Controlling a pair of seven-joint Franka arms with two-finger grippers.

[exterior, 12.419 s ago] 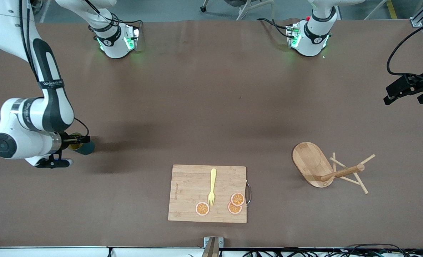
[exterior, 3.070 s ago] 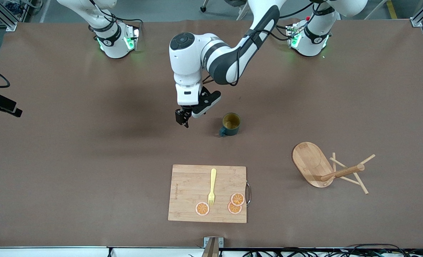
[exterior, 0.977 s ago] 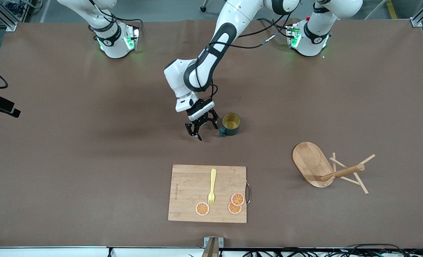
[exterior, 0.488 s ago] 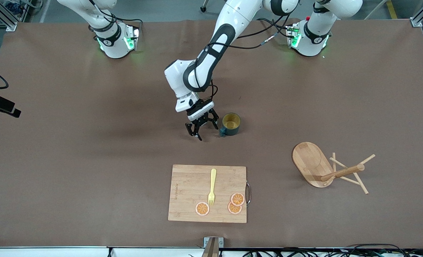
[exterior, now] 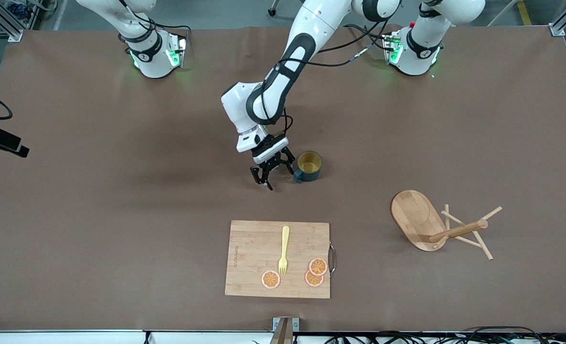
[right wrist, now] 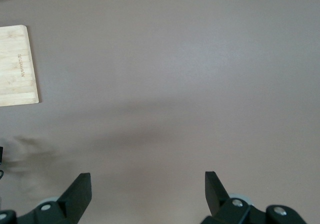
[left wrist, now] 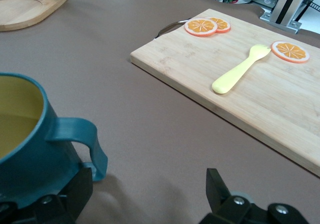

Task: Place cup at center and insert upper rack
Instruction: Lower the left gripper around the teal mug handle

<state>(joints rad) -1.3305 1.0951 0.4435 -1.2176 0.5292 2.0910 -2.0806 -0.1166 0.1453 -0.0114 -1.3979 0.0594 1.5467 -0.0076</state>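
Note:
The dark teal cup (exterior: 309, 166) with a yellow inside stands upright near the table's middle, its handle toward the front camera. My left gripper (exterior: 278, 176) is open and low beside the cup, one finger (left wrist: 75, 190) next to the handle (left wrist: 82, 139), nothing between the fingers. The cup fills a corner of the left wrist view (left wrist: 22, 149). The bamboo mug tree (exterior: 419, 220) stands upright toward the left arm's end, its post (exterior: 457, 231) and pegs rising above the table. My right gripper (right wrist: 147, 190) is open and empty, high over bare table at the right arm's end.
A wooden cutting board (exterior: 251, 260) with a metal handle lies nearer the front camera than the cup, bearing a yellow fork (exterior: 283, 251) and three orange slices (exterior: 317, 266). The mug tree's base shows in the left wrist view (left wrist: 30, 2).
The right arm set the cup near the middle and drew back to its end. The left gripper came down open beside the cup and has edged slightly closer to the handle.

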